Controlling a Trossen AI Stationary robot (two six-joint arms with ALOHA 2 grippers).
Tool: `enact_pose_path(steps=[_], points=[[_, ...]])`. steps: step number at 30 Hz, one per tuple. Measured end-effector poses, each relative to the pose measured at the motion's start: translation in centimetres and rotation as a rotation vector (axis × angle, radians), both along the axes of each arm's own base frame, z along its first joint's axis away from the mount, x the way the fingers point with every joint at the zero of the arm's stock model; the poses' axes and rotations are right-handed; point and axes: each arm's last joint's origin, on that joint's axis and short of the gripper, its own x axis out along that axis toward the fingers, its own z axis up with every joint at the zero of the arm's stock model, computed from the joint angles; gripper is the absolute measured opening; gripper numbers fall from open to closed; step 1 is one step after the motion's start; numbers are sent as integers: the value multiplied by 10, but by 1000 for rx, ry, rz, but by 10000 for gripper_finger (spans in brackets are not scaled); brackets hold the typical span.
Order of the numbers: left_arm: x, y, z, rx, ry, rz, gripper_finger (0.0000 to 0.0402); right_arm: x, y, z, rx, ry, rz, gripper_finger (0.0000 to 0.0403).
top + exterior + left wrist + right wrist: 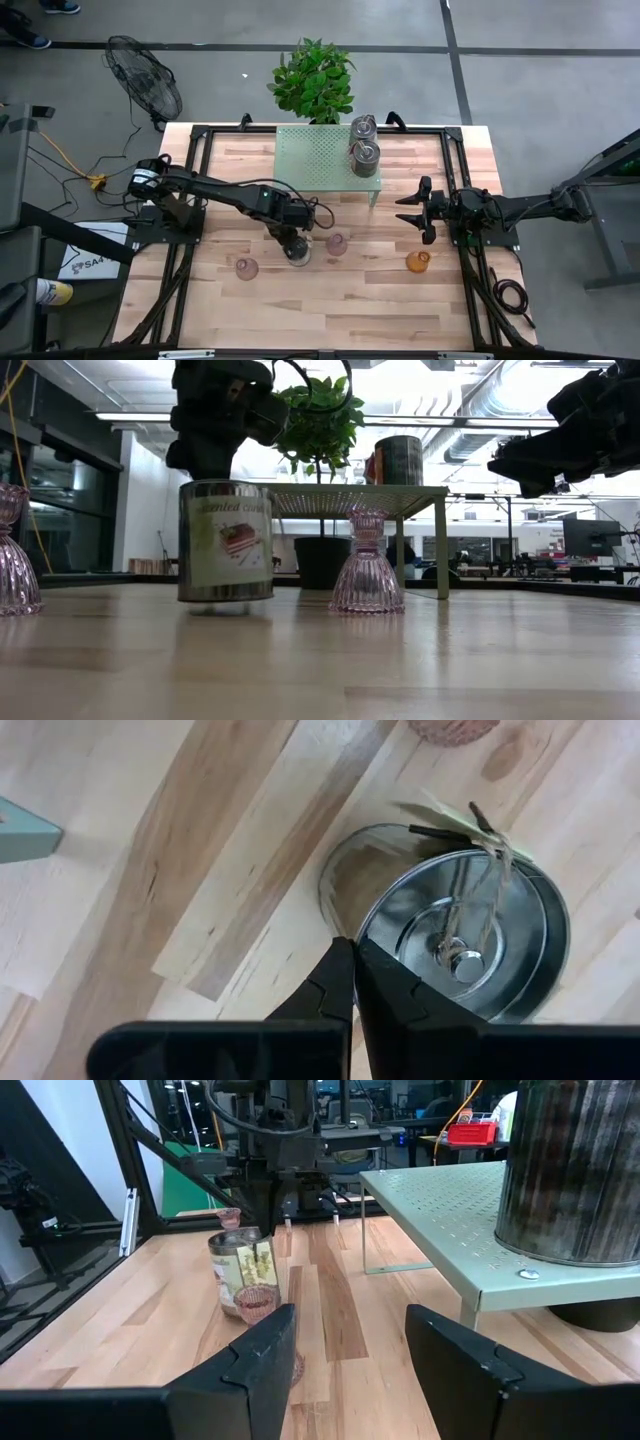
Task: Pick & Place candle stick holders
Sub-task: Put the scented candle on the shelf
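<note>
We see a pale butcher-block table (330,300) on grey floor, a potted plant (314,80) behind the green perforated shelf (315,158) — two shiny tins (364,150) on it. In front, ribbed pink glass holders (337,243), an amber one (417,261), a labelled tin (225,540) — left gripper (354,982) pinched shut on its rim. Right gripper (345,1355) parted, empty.

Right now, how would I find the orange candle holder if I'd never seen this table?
Look at the wooden table, on the side of the right arm. Near its open pincer, on bare wood in front of the green shelf, stands the amber-orange glass holder. It is the only orange one; the others are pink or silver.
</note>
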Motion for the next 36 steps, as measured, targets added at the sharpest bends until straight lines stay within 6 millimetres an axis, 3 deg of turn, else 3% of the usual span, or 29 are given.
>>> enact_pose_path(steps=[10,19,28,36], points=[[0,-1,4,-41,1,-6,0,0,0,0,0,0,0,185],[4,5,51,8,-33,-7,0,0,0,0,0,0,0,185],[1,41,96,31,-68,36,0,0,0,0,0,0,0,185],[-6,75,117,34,-89,79,0,0,0,0,-1,0,1,185]])
